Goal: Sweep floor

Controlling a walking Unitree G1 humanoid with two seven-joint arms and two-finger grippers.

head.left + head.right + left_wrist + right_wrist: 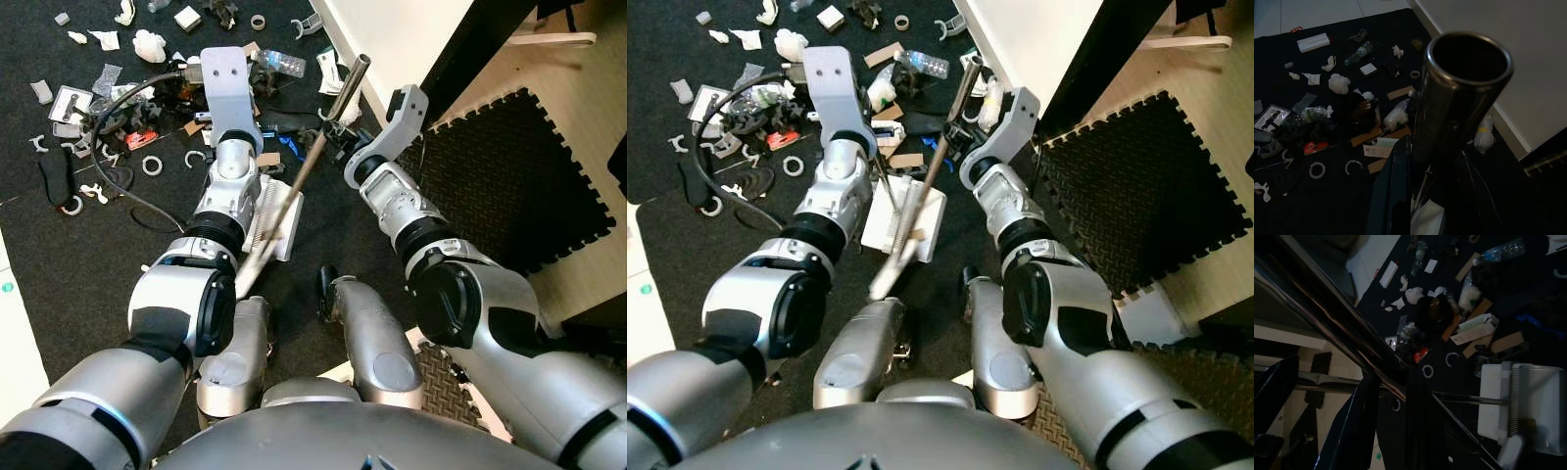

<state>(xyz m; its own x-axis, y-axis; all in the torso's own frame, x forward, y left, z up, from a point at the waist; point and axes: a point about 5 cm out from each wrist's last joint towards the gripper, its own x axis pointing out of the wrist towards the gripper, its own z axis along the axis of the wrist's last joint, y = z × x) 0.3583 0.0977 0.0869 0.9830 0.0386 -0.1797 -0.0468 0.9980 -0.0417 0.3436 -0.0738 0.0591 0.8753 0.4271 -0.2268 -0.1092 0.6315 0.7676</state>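
Note:
A long metal broom pole [315,157] slants from near the wall down towards my body, and its white lower end [247,279] lies by my left forearm. My right gripper [336,132] is shut on this pole near its top. A white dustpan [282,220] with a comb edge rests on the black mat [88,264] under the pole. My left gripper [1435,196] is shut on the dustpan's upright metal handle [1459,88], whose open tube end is close to the wrist camera. Scattered litter [147,108] of paper scraps, plastic rings and cardboard covers the far part of the mat.
A white wall base [392,39] runs along the right of the litter. Dark foam puzzle tiles [519,186] lie to the right. A black cable [113,147] loops from my left gripper back to my left arm, above the rubbish, near a clear plastic bottle [284,64]. Pale tile floor [15,343] borders the mat's left edge.

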